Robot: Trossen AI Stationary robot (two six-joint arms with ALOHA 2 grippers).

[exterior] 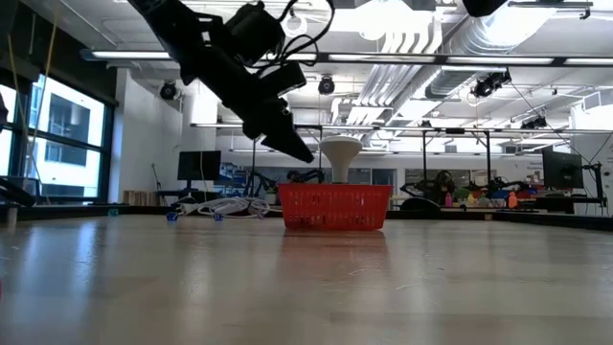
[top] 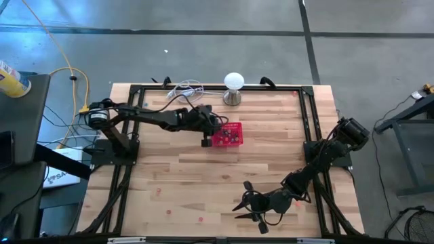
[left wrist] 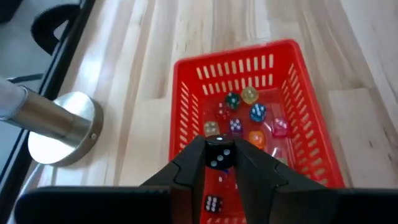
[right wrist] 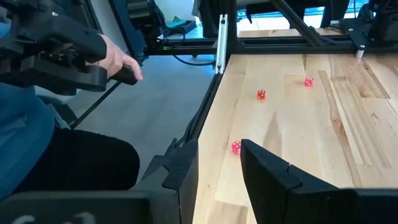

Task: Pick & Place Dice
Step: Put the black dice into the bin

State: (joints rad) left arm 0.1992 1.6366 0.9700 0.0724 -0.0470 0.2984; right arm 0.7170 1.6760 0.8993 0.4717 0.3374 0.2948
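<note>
The left gripper hangs over the near end of the red mesh basket, its two dark fingers pinching a black die with white pips by two opposite flat faces. The basket sits on the desk just in front of a white ball-shaped lamp on a metal base. A die like this looks hard, light and smooth-sided, so it should neither crush nor bend but could easily squirt out of a skewed pinch; flat faces, squarely taken, are the sensible hold. More dice in green, yellow, blue, pink, red and orange lie in the basket, glossy and partly translucent, on its thin, stiff plastic lattice. Three small red dice lie scattered on the pale wooden planks near the right gripper, which waits raised at the desk's front edge, jaws parted and holding nothing.
</note>
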